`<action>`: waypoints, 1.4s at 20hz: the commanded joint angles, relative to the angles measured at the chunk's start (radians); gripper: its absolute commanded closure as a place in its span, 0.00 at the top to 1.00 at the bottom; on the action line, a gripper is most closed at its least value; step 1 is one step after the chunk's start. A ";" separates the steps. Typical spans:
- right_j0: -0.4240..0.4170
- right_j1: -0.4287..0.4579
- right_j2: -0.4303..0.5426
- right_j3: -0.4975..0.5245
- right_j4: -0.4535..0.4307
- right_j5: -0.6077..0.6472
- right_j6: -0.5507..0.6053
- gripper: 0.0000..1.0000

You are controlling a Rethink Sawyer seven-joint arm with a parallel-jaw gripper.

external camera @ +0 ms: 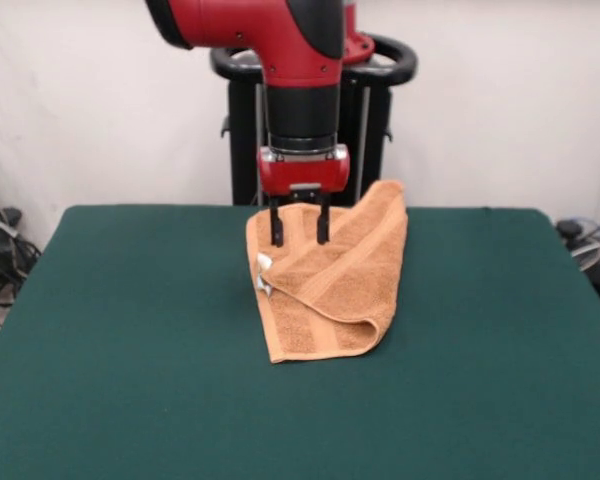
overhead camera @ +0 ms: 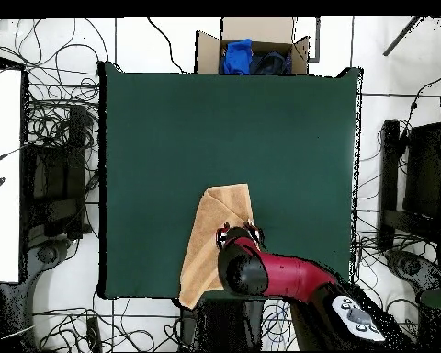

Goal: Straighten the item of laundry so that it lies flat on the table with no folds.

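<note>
A small rectangular orange-tan terry towel (external camera: 328, 285) is seen lying on the large dark green felt-topped table (external camera: 130, 330), toward the side where the black pedestal (external camera: 242, 130) stands; in the overhead view one corner of the towel (overhead camera: 210, 244) appears to hang past the table's edge there. The cloth is doubled over on itself: an upper layer is folded diagonally across a lower one, with a rounded fold at the corner nearest the front camera and a woven band running along the top layer. A small white tag (external camera: 263, 266) shows at the folded edge beside the arm. The red and black arm's gripper (external camera: 299, 238) is held upright directly over the towel's nearer half, its two dark fingers (external camera: 276, 228) spread apart with only cloth visible between them and nothing grasped; the tips are well above the towel's surface. This posture is judged to suit pinching the upper layer so that it can be drawn back and unfolded. The task is judged unfinished, since the fold remains.
</note>
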 commanded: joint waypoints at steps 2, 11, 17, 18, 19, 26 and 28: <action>-0.022 0.015 0.089 -0.089 -0.048 0.095 0.050 1.00; -0.012 0.037 0.079 -0.114 -0.064 0.084 0.061 1.00; 0.014 0.061 0.053 -0.127 -0.068 0.052 0.074 1.00; 0.018 0.066 0.050 -0.132 -0.068 0.049 0.076 1.00; 0.020 0.073 0.048 -0.136 -0.068 0.046 0.076 1.00; 0.024 0.082 0.040 -0.142 -0.074 0.038 0.079 1.00; 0.029 0.089 0.033 -0.145 -0.075 0.029 0.083 1.00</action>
